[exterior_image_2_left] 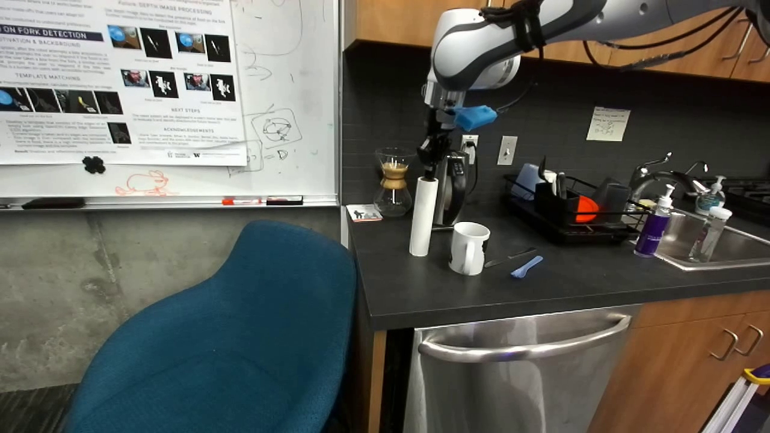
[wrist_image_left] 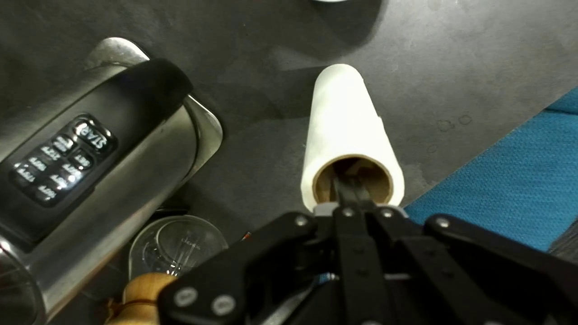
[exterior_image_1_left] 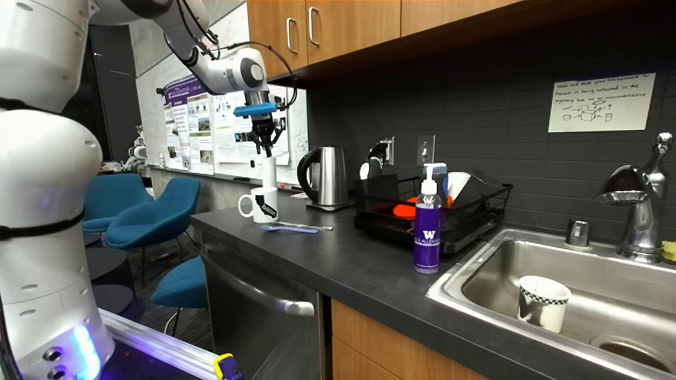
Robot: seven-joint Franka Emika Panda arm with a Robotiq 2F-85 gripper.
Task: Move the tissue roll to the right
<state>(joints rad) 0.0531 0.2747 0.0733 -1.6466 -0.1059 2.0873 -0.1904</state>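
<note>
With end effector [wrist_image_left: 351, 192] pressed together at hollow top of tissue roll [exterior_image_2_left: 424, 218], upright on tabletop [exterior_image_2_left: 391, 288] near mug [exterior_image_2_left: 466, 248]; risks toppling both by dragging sideways without a firm hold.

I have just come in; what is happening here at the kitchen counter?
A Franka arm is working at the tissue roll: its end effector reaches into the roll's open top. The roll appears to stand upright on the countertop, near a white mug with a black print and an electric kettle. Whether it is gripped, I cannot tell.
</note>
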